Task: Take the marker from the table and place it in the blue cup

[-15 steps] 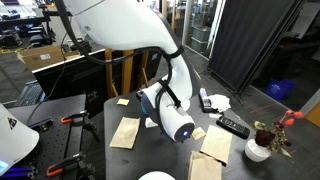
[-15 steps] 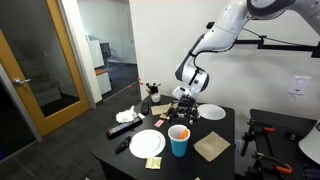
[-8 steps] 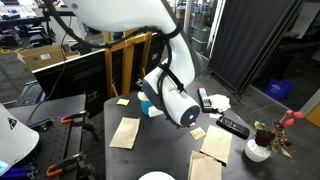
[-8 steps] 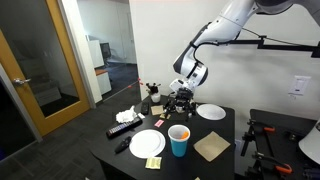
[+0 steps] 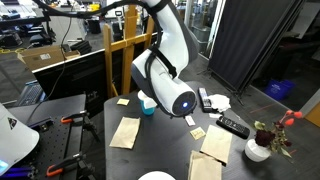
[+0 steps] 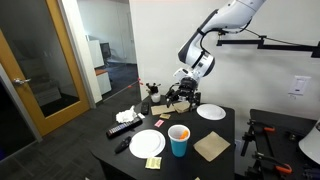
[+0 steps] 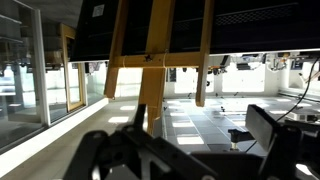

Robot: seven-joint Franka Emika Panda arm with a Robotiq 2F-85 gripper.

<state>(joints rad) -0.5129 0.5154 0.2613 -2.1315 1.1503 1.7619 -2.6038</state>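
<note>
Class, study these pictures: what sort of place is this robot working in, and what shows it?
Probably a robotics lab or workshop. A robot arm reaches over a cluttered table, a black curtain screens off the area, and an open cardboard box sits behind.

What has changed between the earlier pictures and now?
The white robot arm rose from the black table, uncovering the small light blue plastic cup in an exterior view. Its gripper shows no visible taking or letting go. The cup, white round plates and brown paper napkins stayed in place.
</note>
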